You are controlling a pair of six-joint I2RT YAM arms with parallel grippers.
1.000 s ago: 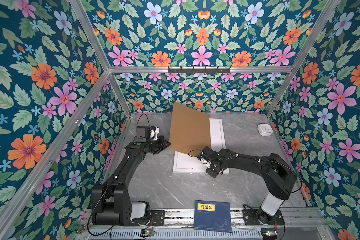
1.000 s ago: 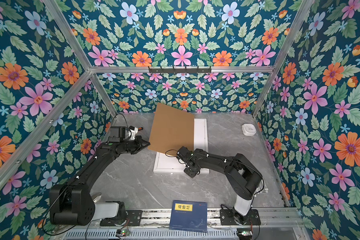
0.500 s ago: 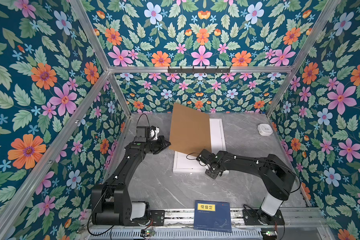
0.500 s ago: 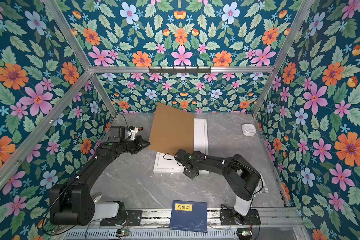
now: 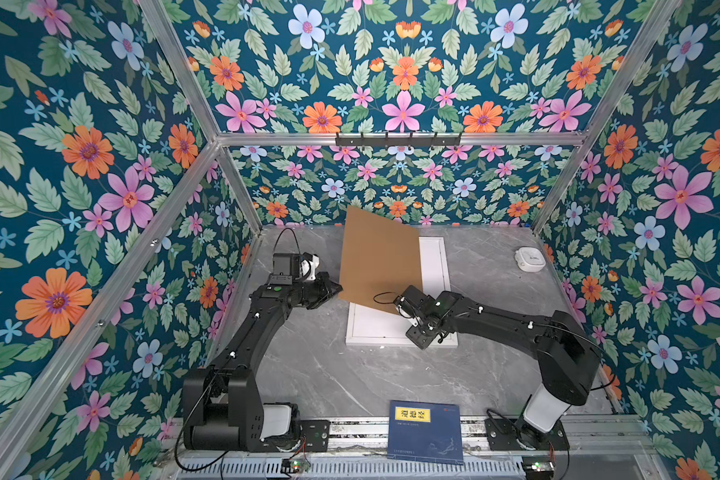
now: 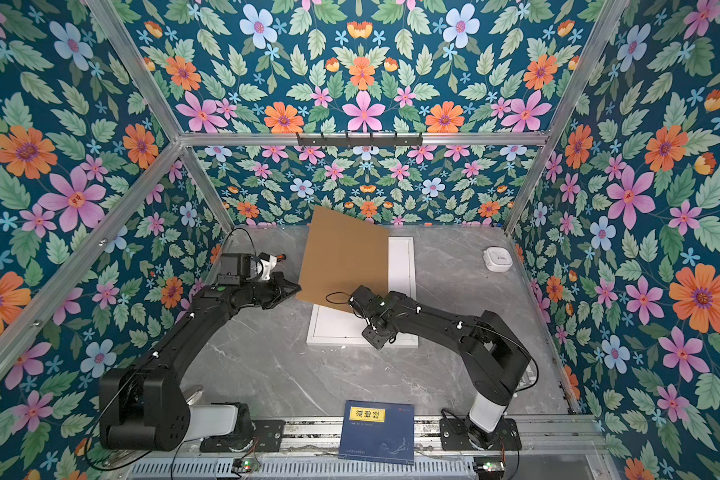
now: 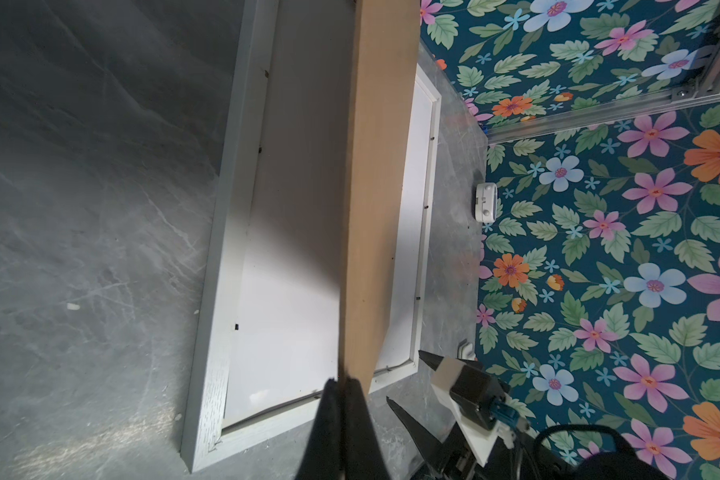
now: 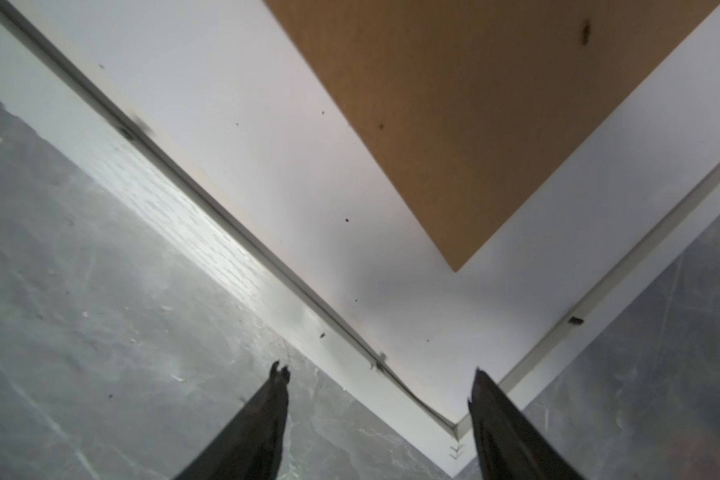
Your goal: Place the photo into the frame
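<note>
Currently: frame (image 5: 371, 340) flat at picture centre, bare worktop (image 5: 308, 374) around. Left gripper (image 7: 344, 384) clamped on tilted backing board (image 5: 381, 257) edge. Right gripper (image 8: 377, 374) spread apart at frame's lower-right corner.

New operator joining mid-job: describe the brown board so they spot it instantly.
On the grey table, find the white frame lying flat in the middle. Tilted up over its left part is the brown board, its near corner pinched in the left gripper. It is the only brown, raised sheet; the frame is white and the book dark blue.
</note>
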